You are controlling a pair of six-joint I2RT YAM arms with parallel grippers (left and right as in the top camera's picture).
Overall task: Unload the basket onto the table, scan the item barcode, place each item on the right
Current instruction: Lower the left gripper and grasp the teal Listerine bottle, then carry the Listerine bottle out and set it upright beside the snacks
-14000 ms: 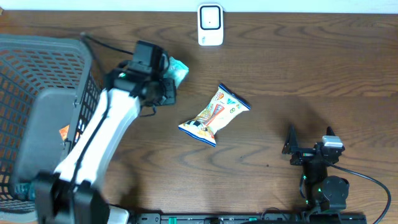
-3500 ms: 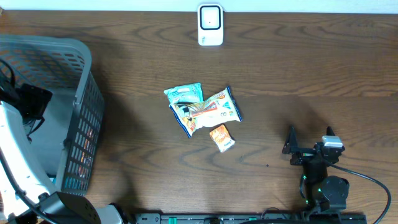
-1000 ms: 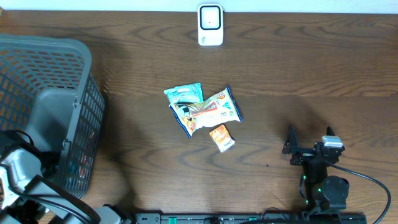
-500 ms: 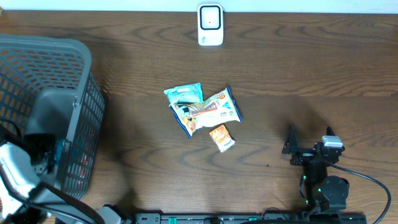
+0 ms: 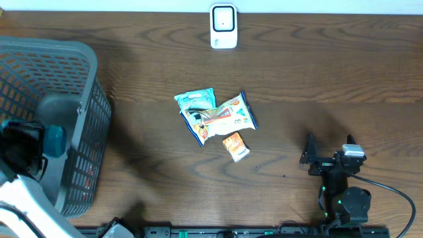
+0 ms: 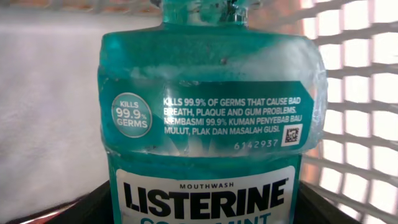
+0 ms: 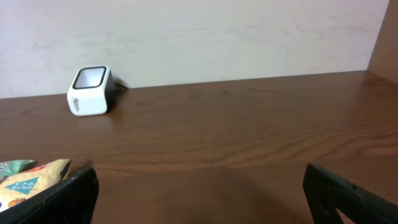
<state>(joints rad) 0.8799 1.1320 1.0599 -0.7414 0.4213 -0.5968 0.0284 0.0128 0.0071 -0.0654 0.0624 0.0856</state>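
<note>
A teal Listerine mouthwash bottle [image 6: 208,124] fills the left wrist view, neck pointing away, with my left gripper [image 6: 205,214] shut on its sides; a small square code [image 6: 291,134] shows on its label. Overhead, that gripper [image 5: 30,149] and the bottle [image 5: 54,141] are over the grey basket [image 5: 73,73] at the left. The white scanner [image 5: 223,26] stands at the far edge of the table and is also in the right wrist view, scanner [image 7: 90,91]. My right gripper [image 5: 327,162] rests open near the front right, nothing between its fingers [image 7: 68,193].
A teal packet [image 5: 196,100], a chips bag [image 5: 221,118] and a small orange packet [image 5: 236,146] lie together mid-table. The chips bag [image 7: 31,177] shows at the left of the right wrist view. A pale wall runs behind the table.
My left gripper has come up from low in the basket's near end toward its middle, and the teal bottle now shows in it. The right arm has not moved.
</note>
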